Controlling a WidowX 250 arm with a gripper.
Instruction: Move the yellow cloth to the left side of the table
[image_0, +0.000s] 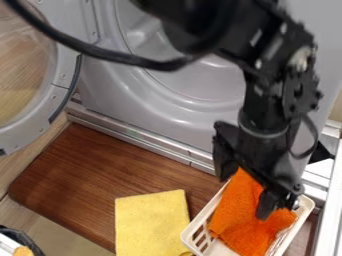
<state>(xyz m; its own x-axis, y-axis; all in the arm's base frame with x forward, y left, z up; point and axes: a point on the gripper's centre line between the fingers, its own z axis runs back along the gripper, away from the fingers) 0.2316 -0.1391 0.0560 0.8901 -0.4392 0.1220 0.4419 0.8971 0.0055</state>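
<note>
On the brown wooden table, just beside the cream plastic basket, the yellow cloth lies mostly flat. Looks light, soft, limp; not fragile, unlikely to slip, will sag and fold once lifted. Best hold: pinch up a ridge near the middle, since flat edges give little to grab. Tool is spread wide over the basket, orange cloth between its fingers; can't tell if they touch it.

The bottom edge crops the yellow cloth and basket; the claw hides some orange cloth.
</note>
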